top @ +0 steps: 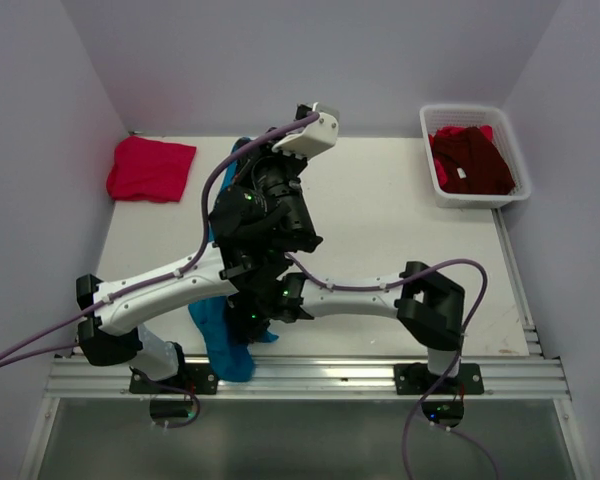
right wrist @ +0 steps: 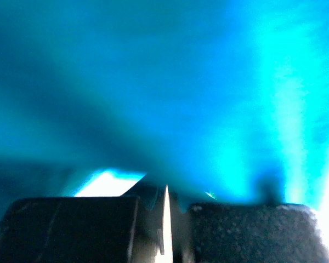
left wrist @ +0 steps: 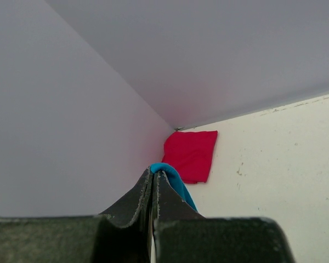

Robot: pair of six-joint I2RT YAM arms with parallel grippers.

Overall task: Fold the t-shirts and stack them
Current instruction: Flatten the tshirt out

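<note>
Alt text: 4 t-shirts, 1 basket and 2 robot arms were seen from overhead on 1 white table (top: 400, 220).

T-shirt 1 of 4: a teal-blue t-shirt (top: 223, 345) was held up high by the left gripper and low by the right one nr the table's near edge, left of ctr. Its lower part was draped down over that near edge, btwn the 2 arm bases. A strip of it was seen again further back, past the arms. Much of it was hidden by the arms.

T-shirt 2 of 4: a pinkish-red t-shirt (top: 150, 168) was laid flat and folded at the table's far-left corner, well apart from the other items.

T-shirts 3 and 4 of 4: a dark maroon t-shirt (top: 472, 160) and a red one under it were bunched inside a white mesh basket (top: 460, 108), which was set at the far-right corner.

Arms: the left arm (top: 160, 285) was stretched from the near-left base diagonally twd the table's middle. The right arm (top: 360, 298) was bent leftward along the near edge, so the 2 arms were overlapped above the teal cloth.

Left gripper (left wrist: 154, 174), per its wrist cam: the 2 dark fingers were pressed together w/ a fold of teal cloth pinched at the tips. The pinkish-red shirt was seen beyond, in the corner.

Right gripper (right wrist: 165, 192), per its wrist cam: the fingers were drawn narrow w/ only a sliver btwn them, and the teal cloth was caught at the tips. The rest of that view was filled by blurred teal fabric, very close.
</note>
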